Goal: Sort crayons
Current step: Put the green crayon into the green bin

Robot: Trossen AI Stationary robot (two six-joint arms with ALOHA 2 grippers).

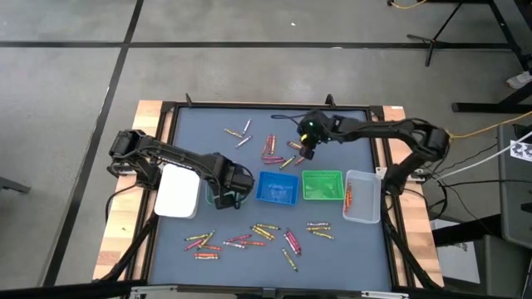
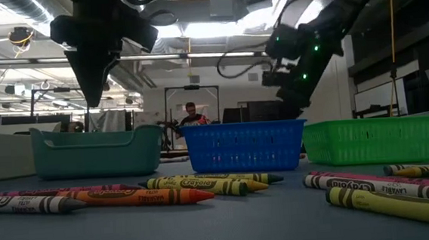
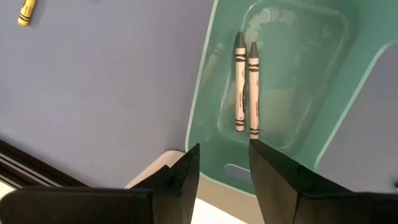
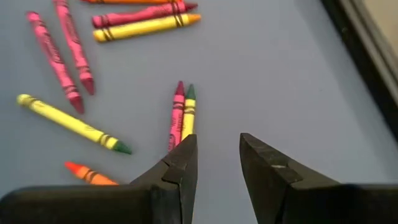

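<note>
Your left gripper [image 3: 224, 165] hangs over the oblong teal plastic tray [image 3: 205, 93], jaws apart and empty.
Only your left wrist view shows the two grey paper-wrapped crayons [image 3: 246, 87] lying inside it; the right gripper [image 4: 217, 155] gapes above loose crayons, touching none.

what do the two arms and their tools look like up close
Both arms are dark, jointed and slim, with black cables trailing at their bases. The left tool and right tool each end in two matte black wedge-shaped fingers. Small green lights glow on the right arm's wrist.
</note>
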